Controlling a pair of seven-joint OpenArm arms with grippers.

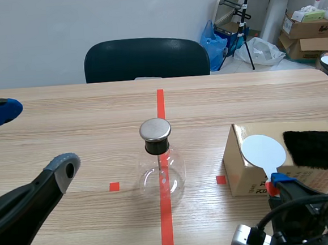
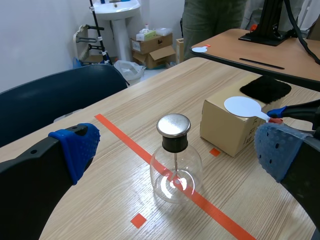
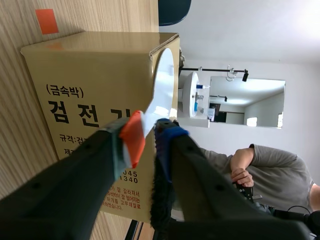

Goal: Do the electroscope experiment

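**Paddle in the grip, flask waiting on the line**

In the scene view we found the glass flask (image 1: 161,174) standing upright on the red tape line in the middle of the table (image 1: 67,119). It was round-bellied and clear, with a black neck and a dull metal cap (image 1: 155,130). To its right sat a cardboard box (image 1: 238,167), with a shaggy black cloth (image 1: 315,149) lying on top of it towards the right. The right gripper (image 1: 282,182), at the near right, was clamped on the white paddle (image 1: 262,150), whose flat round disc showed over the near left part of the box top. The left gripper (image 1: 33,138) hung wide open and empty at the left, well apart from the flask.

From the left wrist view we saw the flask ahead of the spread fingers, not between them. A thin rod (image 2: 175,162) hung from the cap into the bulb, and the glass threw bright glints.

In the right wrist view the two fingers pinched the paddle's orange handle (image 3: 133,139). The smooth white disc stood edge-on beyond them, against the box's top edge. We could not tell whether it touched the box.

We judged the step in hand to be charging the paddle. To do that well, we would hold only the handle and leave the disc face untouched. We would rub the flat face firmly across the fuzzy cloth, then bring it to the metal cap slowly. The flask looked light and easy to tip, so we would come at it from above rather than from the side.
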